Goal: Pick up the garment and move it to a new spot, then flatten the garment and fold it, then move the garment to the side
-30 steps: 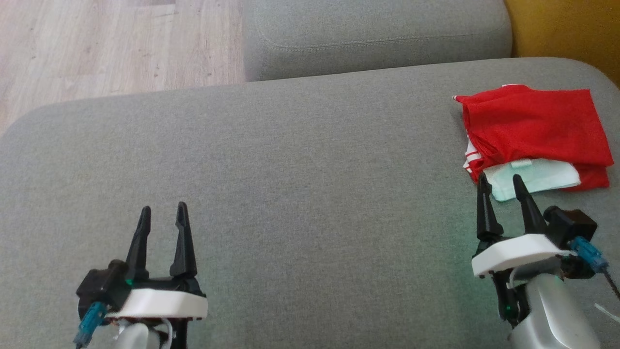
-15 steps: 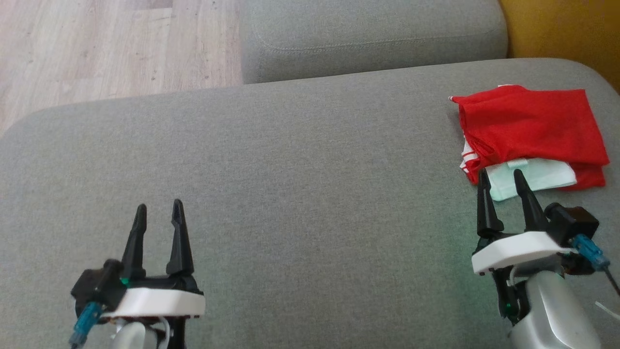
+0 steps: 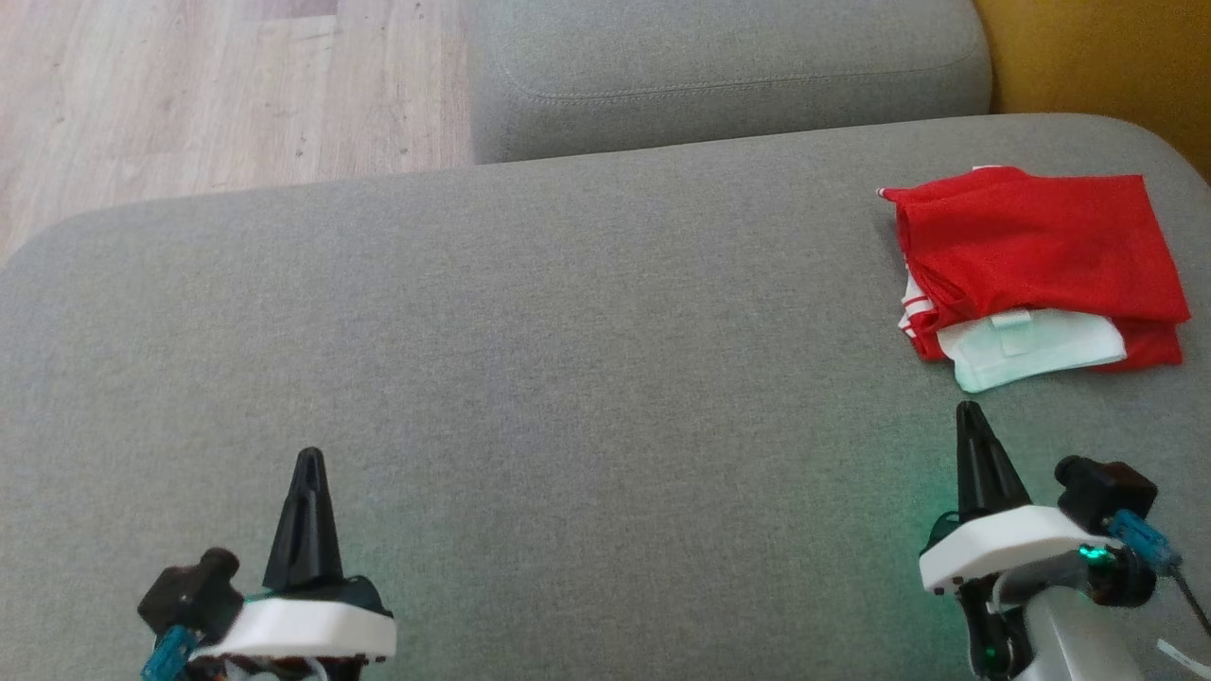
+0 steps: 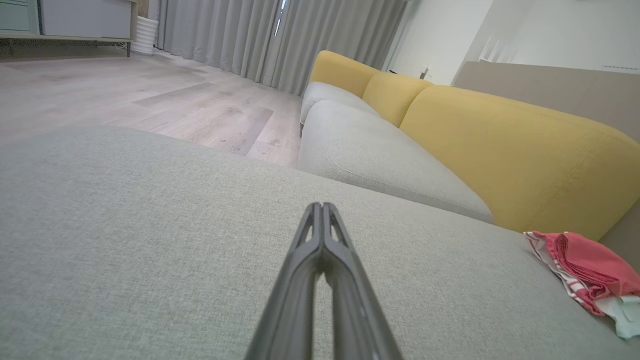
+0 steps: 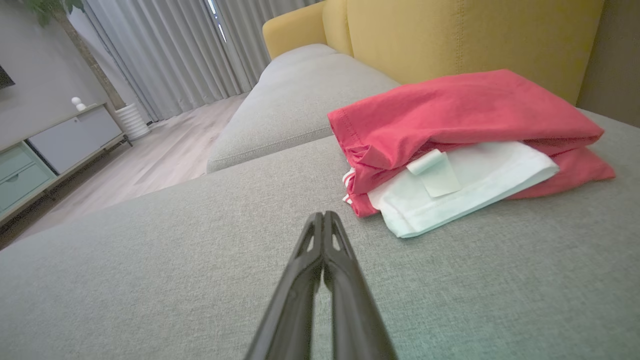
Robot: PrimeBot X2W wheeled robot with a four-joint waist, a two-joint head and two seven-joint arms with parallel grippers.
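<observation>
garment (image 3: pixel 1041 246): lies folded on grey sofa (image 3: pixel 568 378), red (white layer, tag at near edge) | left gripper (image 3: pixel 308 456), right gripper (image 3: pixel 967 410): fingers pressed together

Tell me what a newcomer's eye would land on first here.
The folded red garment, bright against the grey sofa seat at its far right, with a white layer poking out of its near side. Next, the mustard-yellow backrest behind it. Last, the left gripper and right gripper low at the near edge, jaws shut, both clear of the cloth.
</observation>
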